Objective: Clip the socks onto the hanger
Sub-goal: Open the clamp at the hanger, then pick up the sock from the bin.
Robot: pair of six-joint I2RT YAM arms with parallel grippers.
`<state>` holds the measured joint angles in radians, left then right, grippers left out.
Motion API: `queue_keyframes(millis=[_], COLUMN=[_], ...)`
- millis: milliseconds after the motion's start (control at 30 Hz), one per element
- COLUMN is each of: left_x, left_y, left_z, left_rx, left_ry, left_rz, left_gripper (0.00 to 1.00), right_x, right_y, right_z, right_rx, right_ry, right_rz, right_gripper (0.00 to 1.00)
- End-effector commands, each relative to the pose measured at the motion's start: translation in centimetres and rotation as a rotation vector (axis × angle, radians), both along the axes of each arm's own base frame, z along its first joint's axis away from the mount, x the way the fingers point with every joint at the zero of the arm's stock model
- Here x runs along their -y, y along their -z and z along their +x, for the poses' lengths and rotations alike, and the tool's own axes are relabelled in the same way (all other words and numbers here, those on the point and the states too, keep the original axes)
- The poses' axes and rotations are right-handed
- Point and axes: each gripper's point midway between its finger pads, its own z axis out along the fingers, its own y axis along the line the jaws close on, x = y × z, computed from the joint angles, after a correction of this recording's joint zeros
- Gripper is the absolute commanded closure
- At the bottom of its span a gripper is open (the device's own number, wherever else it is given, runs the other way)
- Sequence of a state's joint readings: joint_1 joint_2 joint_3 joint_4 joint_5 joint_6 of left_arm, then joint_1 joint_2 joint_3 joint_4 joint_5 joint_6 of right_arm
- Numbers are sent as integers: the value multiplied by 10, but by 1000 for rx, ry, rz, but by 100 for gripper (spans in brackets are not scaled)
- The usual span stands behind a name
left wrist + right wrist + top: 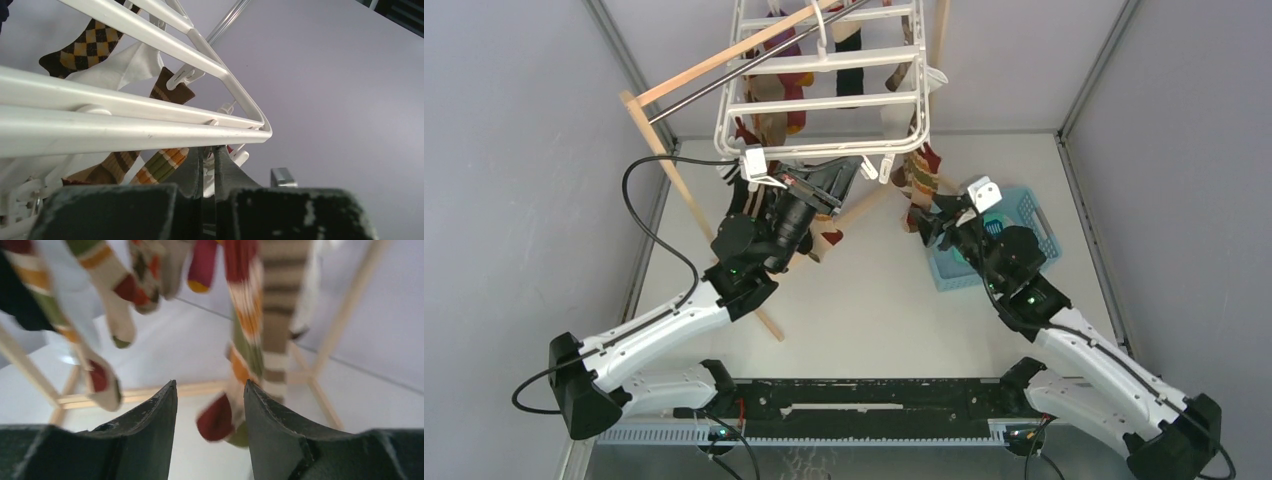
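The white hanger [824, 100] hangs at the back with several patterned socks clipped under it. Its front bar fills the left wrist view [125, 131]. My left gripper [849, 172] is raised under the hanger's front edge. In its wrist view the left gripper [209, 150] has its jaws almost together on a white clip [207, 175]. A brown and orange striped sock [160, 165] hangs just left of it. My right gripper [932, 222] is open and empty [210, 385], facing a hanging brown and orange striped sock [272, 315]. A bit of mint-green [987, 226] shows in the basket.
A blue basket [1034, 215] sits on the table behind my right arm. The wooden pole stand [694, 215] slants across the left, its legs [320, 340] crossing behind the hanging socks. Grey walls close in both sides.
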<state>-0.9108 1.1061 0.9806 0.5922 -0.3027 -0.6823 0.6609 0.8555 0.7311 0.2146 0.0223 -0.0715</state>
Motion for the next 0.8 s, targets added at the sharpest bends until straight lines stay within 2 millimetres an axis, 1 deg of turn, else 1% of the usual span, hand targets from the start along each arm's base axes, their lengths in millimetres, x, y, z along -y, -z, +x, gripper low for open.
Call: queue_keyframes(millis=[0, 100, 200, 267, 333, 367, 467, 533, 667, 700, 767], left_x=[-8, -8, -7, -7, -7, -7, -8, -7, -6, -6, -6], left_y=[-8, -6, -4, -2, 0, 2, 3, 3, 3, 4, 3], left_z=[-4, -5, -5, -6, -6, -6, -7, -7, -7, -7, -7], left_rx=[24, 24, 23, 22, 24, 25, 27, 29, 32, 31, 32], left_ry=[7, 13, 18, 23, 23, 21, 18, 21, 23, 22, 22], left_rz=[-36, -39, -37, -33, -25, -21, -16, -14, -10, -7, -8], left_gripper=[100, 100, 100, 100, 100, 100, 100, 100, 100, 100, 100], right_x=[52, 98, 135, 152, 164, 169, 177, 176, 160, 155, 150], right_y=[25, 58, 96, 119, 139, 153, 176, 192, 214, 215, 219], right_z=[20, 42, 63, 75, 85, 91, 103, 111, 122, 125, 128], right_rx=[-89, -223, -383, -461, -504, -535, -595, -644, -756, -770, -785], right_ry=[199, 382, 522, 590, 653, 686, 738, 737, 666, 644, 622], right_rz=[95, 158, 237, 266, 264, 254, 239, 215, 182, 179, 178], right_gripper=[42, 36, 35, 33, 32, 32, 31, 30, 29, 29, 28])
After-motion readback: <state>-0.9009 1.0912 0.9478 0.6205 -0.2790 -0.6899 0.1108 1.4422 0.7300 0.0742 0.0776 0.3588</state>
